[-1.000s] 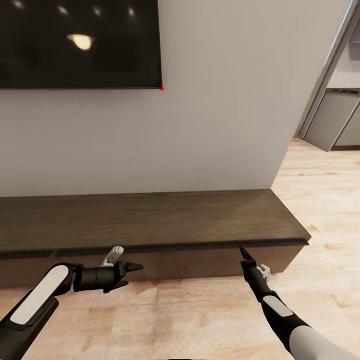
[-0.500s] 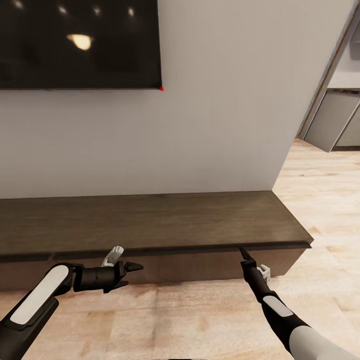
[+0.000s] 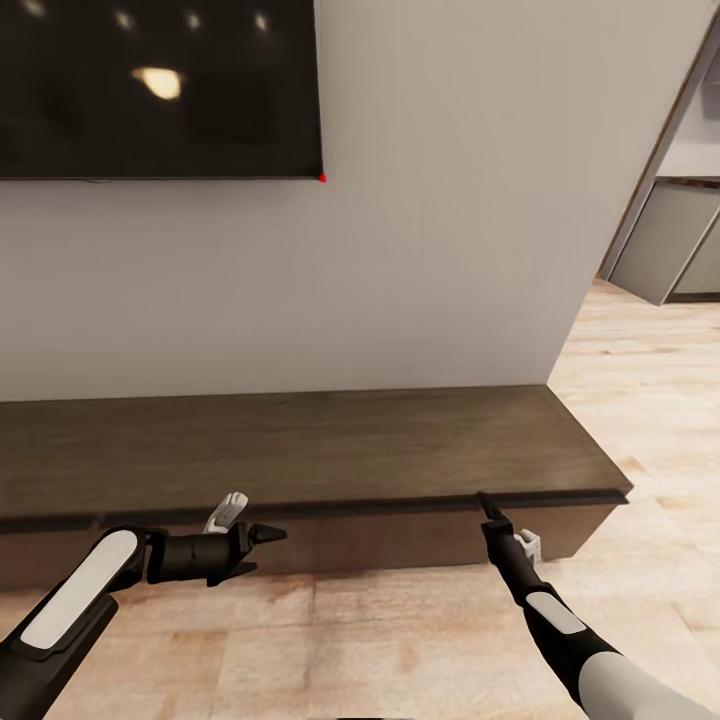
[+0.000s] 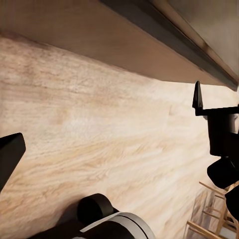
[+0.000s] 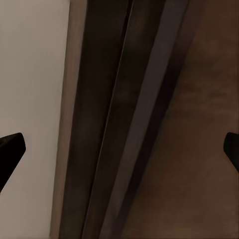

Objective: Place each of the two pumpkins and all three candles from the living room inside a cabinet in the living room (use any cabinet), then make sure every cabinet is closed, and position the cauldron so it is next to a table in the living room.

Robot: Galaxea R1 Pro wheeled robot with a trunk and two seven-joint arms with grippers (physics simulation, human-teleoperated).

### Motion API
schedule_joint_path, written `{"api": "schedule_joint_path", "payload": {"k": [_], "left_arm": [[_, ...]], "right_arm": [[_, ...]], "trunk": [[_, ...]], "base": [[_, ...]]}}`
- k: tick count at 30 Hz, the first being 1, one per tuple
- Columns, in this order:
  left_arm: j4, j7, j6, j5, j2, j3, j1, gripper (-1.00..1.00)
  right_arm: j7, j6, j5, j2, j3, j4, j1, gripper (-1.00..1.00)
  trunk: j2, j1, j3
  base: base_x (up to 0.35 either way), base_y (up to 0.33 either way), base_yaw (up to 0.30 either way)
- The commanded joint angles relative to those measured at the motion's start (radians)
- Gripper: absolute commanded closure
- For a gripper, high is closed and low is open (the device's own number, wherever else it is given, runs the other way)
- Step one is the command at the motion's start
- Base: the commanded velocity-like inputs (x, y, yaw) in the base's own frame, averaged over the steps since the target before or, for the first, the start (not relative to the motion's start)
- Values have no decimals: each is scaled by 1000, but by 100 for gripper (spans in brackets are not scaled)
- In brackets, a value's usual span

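Your left gripper (image 3: 262,550) spread, empty, low by cabinet (image 3: 300,450) front edge, your right gripper (image 3: 487,505) spread too, tips at front lip nr right corner, drawers shut, TV (image 3: 160,88) above, no legible writing.

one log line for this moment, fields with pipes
left end effector: open, empty | right end effector: open, at cabinet front edge | cabinet: closed

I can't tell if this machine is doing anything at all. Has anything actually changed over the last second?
Barely. The whole head view has drifted a little, so the camera moved, not the furniture: the cabinet end sits slightly further right and lower. Nothing was taken hold of or let go. The left claw and right claw stay open and empty, in the same poses before the cabinet front, whose drawers remain shut under the TV.
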Motion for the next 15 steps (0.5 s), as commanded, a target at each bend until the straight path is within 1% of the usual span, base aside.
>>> {"api": "schedule_joint_path", "payload": {"k": [1,15], "left_arm": [[-1,10,0,10,1,-1,-1,-100],[-1,9,0,10,2,-2,-1,-100]], "right_arm": [[3,-1,-10,-1,8,1,-1,-100],[3,-1,-12,1,8,1,-1,-100]], "trunk": [[0,0,-1],[0,0,-1]], "base": [[68,0,0],[10,0,0]]}}
